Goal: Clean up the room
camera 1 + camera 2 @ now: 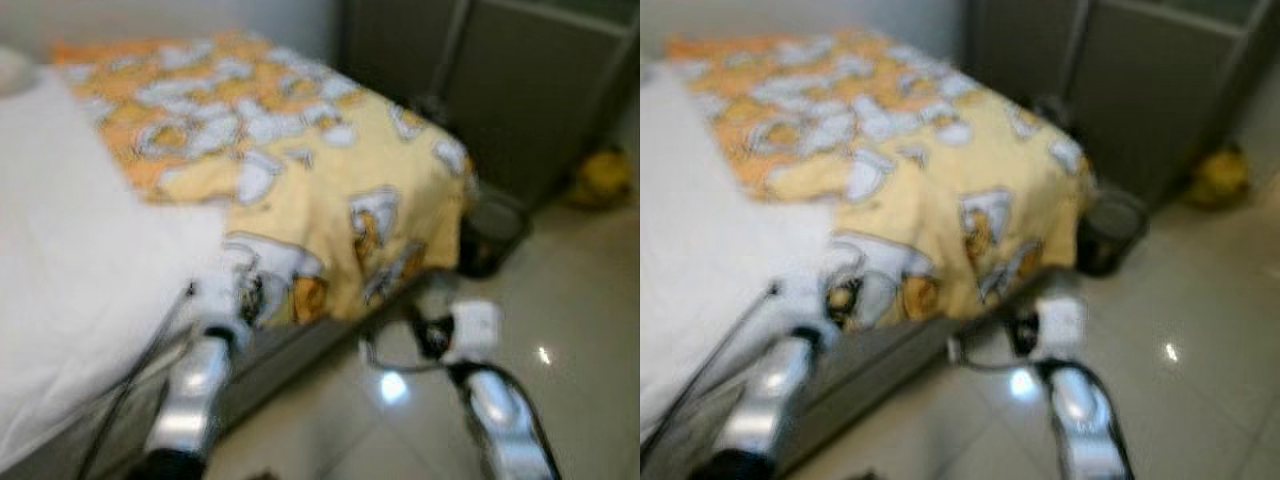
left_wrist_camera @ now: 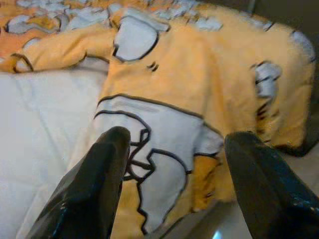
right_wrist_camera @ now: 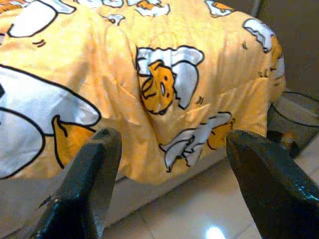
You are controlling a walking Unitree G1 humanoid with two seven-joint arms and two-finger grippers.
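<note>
The yellow blanket point(image 1: 330, 170), printed with white-and-orange cartoon figures, lies spread over the far half of the bed point(image 1: 90, 280) and hangs over its side edge toward the tiled floor point(image 1: 560, 330). Beside the blanket on the bed lies a white sheet point(image 1: 70, 230). The left gripper point(image 2: 174, 144) hovers just before the blanket's hanging edge, fingers wide apart, holding nothing. The right gripper point(image 3: 169, 144) is also spread and empty, near the blanket's draped side, above the floor. A dark bin point(image 3: 294, 119) stands just past the bed's corner. The step in hand looks like approaching the blanket; next, both grippers probably need to close on its hem.
</note>
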